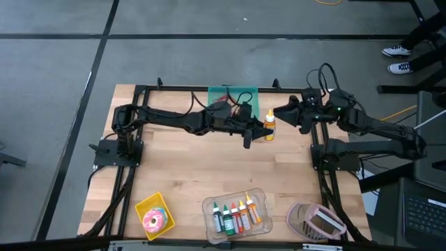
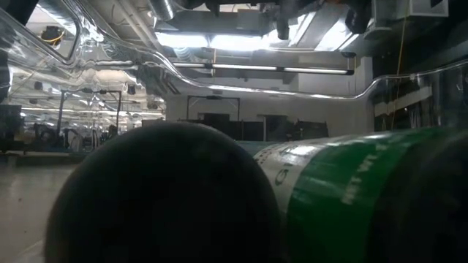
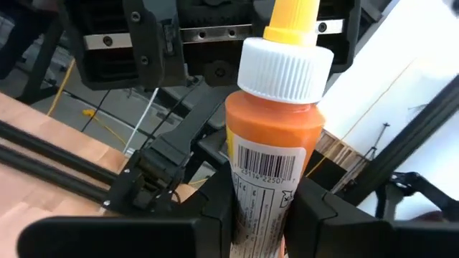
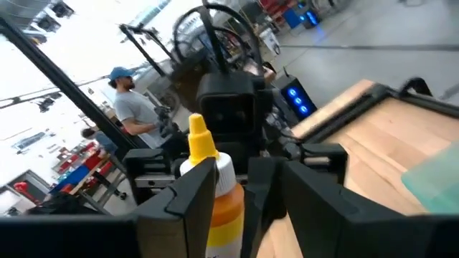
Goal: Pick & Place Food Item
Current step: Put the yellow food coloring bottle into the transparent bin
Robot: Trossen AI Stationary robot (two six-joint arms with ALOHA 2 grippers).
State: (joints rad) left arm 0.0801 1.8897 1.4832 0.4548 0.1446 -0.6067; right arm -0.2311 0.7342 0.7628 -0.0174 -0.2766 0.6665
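An orange squeeze bottle (image 3: 272, 122) with a white ribbed cap and yellow nozzle stands above the table's far middle, also in the high view (image 1: 270, 125). My left gripper (image 1: 263, 132) reaches in from the left and is shut on it. My right gripper (image 1: 280, 111) hovers open just right of and beyond the bottle, pointing toward it. In the right wrist view the bottle (image 4: 211, 183) shows partly behind one finger of my right gripper (image 4: 247, 197); I see no touch. A green tray (image 1: 233, 96) lies at the far edge behind the left gripper. My left gripper pinches the bottle's lower body at the barcode label (image 3: 264, 179) between its two fingers (image 3: 215, 211). The fingers come level from the table's left side, across the bottle. The bottle stands nearly upright, nozzle up, leaning a little, held above the tabletop.
Along the near edge stand a yellow box with a pink doughnut (image 1: 153, 216), a clear tub of several small bottles (image 1: 233, 213) and a pink item (image 1: 315, 222). A dark round shape (image 2: 161, 197) and a green-labelled object (image 2: 351, 190) block the low view. A person (image 4: 129, 107) stands beyond the table.
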